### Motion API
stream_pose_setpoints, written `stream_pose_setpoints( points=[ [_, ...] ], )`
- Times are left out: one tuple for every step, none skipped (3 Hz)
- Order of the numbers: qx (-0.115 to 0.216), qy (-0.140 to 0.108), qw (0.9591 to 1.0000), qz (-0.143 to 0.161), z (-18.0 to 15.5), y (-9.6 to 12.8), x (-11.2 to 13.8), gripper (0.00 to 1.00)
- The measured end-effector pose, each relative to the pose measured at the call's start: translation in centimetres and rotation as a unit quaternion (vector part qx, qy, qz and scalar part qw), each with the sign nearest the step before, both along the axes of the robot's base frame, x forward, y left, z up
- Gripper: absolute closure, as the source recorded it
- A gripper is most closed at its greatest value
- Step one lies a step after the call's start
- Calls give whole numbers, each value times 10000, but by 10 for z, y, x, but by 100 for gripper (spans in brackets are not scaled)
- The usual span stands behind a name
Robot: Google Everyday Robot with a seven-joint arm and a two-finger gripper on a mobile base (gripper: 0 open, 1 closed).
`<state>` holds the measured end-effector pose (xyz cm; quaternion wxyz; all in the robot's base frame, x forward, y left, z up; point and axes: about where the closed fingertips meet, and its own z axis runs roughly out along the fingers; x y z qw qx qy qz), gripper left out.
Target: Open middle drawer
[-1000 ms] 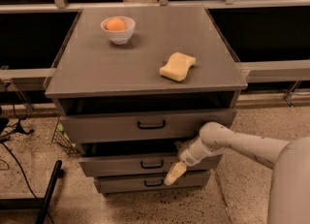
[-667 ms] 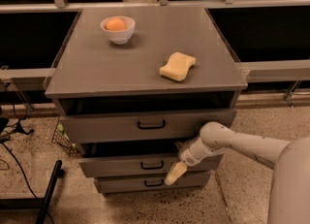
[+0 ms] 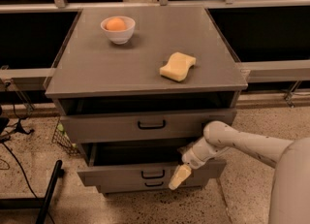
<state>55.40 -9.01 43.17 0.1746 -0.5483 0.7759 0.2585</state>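
Note:
The grey cabinet [image 3: 145, 68] has three drawer fronts with small black loop handles. The middle drawer [image 3: 121, 174] is pulled out, and a dark gap shows above its front. Its handle [image 3: 152, 173] is at the centre. The top drawer [image 3: 106, 127] stands slightly out; only a strip of the bottom drawer [image 3: 154, 184] shows beneath the middle one. My gripper [image 3: 178, 177], cream-coloured on a white arm coming from the right, rests against the right part of the middle drawer's front, right of the handle.
On the cabinet top are a white bowl [image 3: 117, 33] holding an orange [image 3: 116, 24] and a yellow sponge [image 3: 178, 66]. A black pole [image 3: 48, 194] and cables lie on the speckled floor at the left. A wire basket [image 3: 63, 138] stands beside the cabinet's left side.
The middle drawer has slid further out toward the camera, and the gripper has moved slightly down and forward with its front.

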Motion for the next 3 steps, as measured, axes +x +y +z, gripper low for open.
stream_pose_setpoints(
  points=[
    [-68,675,9974,225,7,-16,-37,0],
    [-49,840,9958,370,7,-14,-48,0],
    [-7,838,9960,302,12,-18,-57,0]
  ],
)
